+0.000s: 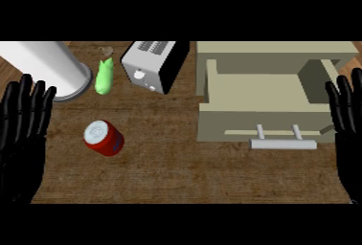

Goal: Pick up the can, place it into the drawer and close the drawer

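Can point(104, 138): red body, silver-grey top facing up. It stands on the wooden counter point(184, 172), left of centre, well apart from the open beige drawer point(233, 125) at right and touching neither hand. Left hand point(25, 129) at left edge, right hand point(346, 119) at right edge: fingers straight, released, holding nothing.

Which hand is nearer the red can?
Left. The left hand is just left of the can; the right hand sits at the far right edge, past the open drawer.
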Controlling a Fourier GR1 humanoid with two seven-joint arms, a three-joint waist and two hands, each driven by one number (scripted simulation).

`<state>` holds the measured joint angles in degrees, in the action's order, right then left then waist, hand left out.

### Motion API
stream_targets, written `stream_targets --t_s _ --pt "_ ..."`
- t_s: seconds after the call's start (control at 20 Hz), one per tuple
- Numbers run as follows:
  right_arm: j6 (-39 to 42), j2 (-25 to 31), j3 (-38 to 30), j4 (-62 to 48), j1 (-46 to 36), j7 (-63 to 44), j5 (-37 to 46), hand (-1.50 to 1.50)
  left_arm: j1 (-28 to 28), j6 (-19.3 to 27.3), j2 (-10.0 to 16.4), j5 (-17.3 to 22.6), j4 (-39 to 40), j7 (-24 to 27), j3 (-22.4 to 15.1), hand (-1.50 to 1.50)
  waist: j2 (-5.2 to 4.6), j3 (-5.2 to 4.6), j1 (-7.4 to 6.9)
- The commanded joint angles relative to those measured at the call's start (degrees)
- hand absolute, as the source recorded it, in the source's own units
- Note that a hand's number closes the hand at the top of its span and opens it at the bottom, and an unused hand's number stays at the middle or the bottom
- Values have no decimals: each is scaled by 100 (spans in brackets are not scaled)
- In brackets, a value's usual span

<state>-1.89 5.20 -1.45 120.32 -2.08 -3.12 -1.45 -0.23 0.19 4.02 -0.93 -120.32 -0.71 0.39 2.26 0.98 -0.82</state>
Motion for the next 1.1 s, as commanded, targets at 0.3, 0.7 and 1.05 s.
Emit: stream_targets --t_s 0.3,0.7,1.05 --pt "-240 -118 -161 -346 443 -532 99 -150 918 622 -274 91 184 -948 741 -150 -290 -104 -4" --pt "-81 55 -464 -39 767 -987 -171 -150 1022 704 -99 284 -378 -1830 1107 -150 -218 -98 84" --pt "-152 -96 -287 -235 488 -874 153 -150 647 773 -48 128 -348 -2284 1067 -150 -224 -98 81"
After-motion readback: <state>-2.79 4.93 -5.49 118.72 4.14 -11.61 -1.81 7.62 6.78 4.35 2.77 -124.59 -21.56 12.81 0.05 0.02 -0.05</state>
